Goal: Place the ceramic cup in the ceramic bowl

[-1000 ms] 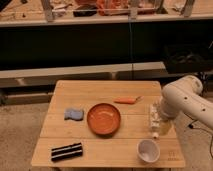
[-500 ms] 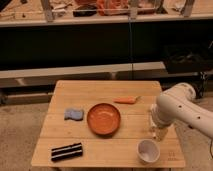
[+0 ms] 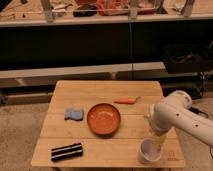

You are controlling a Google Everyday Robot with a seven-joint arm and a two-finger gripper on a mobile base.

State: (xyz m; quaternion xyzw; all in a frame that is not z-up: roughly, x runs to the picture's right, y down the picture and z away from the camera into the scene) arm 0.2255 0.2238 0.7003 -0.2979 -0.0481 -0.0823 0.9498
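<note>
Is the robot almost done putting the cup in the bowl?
Not yet; nothing is done. The ceramic cup stands near the front right corner of the table, outside the empty ceramic bowl in the middle. In hand: the gripper hangs open just over the cup, holding nothing. Left: grab the cup, lift it, carry it to the bowl, set it inside.

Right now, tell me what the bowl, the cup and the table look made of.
The ceramic bowl: likely glazed ceramic, glossy orange-brown with a light sheen. The ceramic cup: probably ceramic, plain white, duller greyish inside. The table: wood, pale planks with visible seams. The gripper hangs just above the cup.
</note>
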